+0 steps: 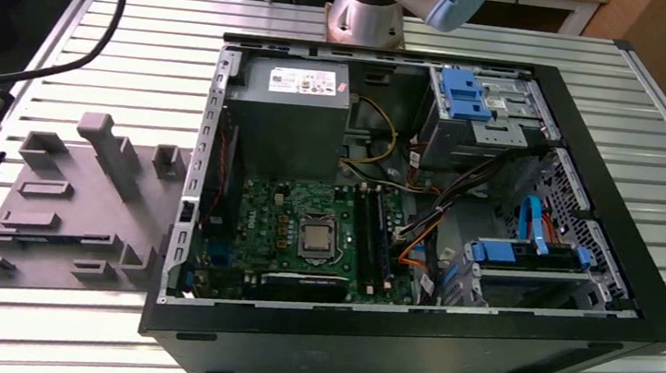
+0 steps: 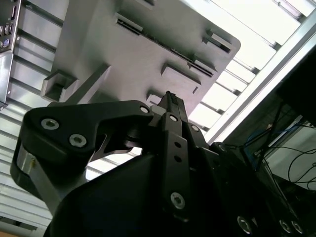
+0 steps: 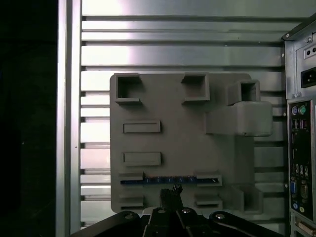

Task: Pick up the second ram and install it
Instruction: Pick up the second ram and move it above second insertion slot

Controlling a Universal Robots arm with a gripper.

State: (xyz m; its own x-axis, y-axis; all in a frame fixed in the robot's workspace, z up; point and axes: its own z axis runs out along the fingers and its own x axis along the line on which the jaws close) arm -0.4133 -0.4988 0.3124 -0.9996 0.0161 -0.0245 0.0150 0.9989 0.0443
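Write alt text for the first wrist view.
The gripper, fingers together, hangs close to the second ram, a blue stick held on edge in a grey holder tray. The tray lies on a slatted metal table, beside the port-covered rear of the computer case.

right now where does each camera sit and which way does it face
exterior view: off the arm, looking down at the open computer case and grey fixture; arm base shows.
first wrist view: on the wrist, straight down on fixture and second ram; gripper shows.
second wrist view: behind the gripper, slanting onto the fixture.
shared: the fixture.
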